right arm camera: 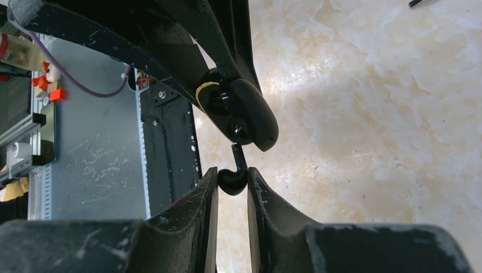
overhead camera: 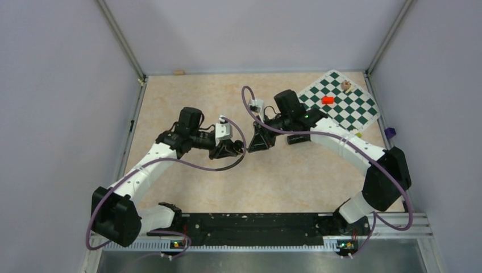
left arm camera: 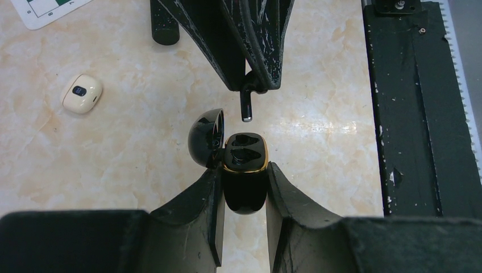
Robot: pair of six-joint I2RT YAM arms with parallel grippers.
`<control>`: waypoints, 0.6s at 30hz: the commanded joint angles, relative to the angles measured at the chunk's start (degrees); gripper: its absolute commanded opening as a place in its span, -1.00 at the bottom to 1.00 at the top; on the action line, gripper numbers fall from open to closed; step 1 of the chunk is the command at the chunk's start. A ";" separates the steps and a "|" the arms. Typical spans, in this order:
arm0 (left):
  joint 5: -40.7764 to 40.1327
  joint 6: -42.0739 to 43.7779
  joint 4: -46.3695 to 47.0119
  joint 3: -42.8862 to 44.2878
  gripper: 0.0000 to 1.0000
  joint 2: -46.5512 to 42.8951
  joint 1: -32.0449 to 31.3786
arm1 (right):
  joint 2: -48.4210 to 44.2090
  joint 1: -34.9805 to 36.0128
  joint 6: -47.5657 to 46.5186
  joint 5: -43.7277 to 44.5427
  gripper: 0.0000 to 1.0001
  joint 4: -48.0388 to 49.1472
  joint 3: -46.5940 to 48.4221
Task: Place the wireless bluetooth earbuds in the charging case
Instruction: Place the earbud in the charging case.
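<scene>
You get bright, even light — a white glare patch sits on the table (left arm camera: 318, 128) right of centre, and both wrist views blur along the bottom.

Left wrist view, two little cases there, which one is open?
The black case between the left fingers: its lid is flipped back. The cream one lies shut on the table.

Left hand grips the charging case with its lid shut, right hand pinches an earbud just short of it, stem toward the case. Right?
Not quite. The lid is open, swung aside with the case's interior exposed, as the left wrist view shows. The rest holds: the left hand grips the charging case, and the right hand pinches an earbud just short of it, stem toward the case.
</scene>
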 commanded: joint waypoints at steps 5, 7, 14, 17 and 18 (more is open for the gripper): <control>-0.04 0.57 2.09 -0.63 -1.00 0.19 -0.50 | 0.30 -0.14 1.28 -1.56 -1.00 2.72 -0.88; -0.12 0.37 2.16 -0.70 -1.00 0.34 -0.59 | 0.29 0.15 1.37 -1.70 -1.00 2.79 -0.90; -0.42 -0.52 3.22 -1.06 -1.00 0.47 -0.77 | 1.53 1.26 1.26 -0.68 -1.00 2.80 -1.09; -0.49 -0.64 3.30 -1.10 -1.00 0.41 -0.81 | 2.18 1.54 1.26 -0.24 -1.00 2.79 -1.10; -0.49 -0.61 3.28 -1.16 -1.00 0.46 -0.84 | 2.32 1.59 1.26 -0.10 -1.00 2.79 -1.07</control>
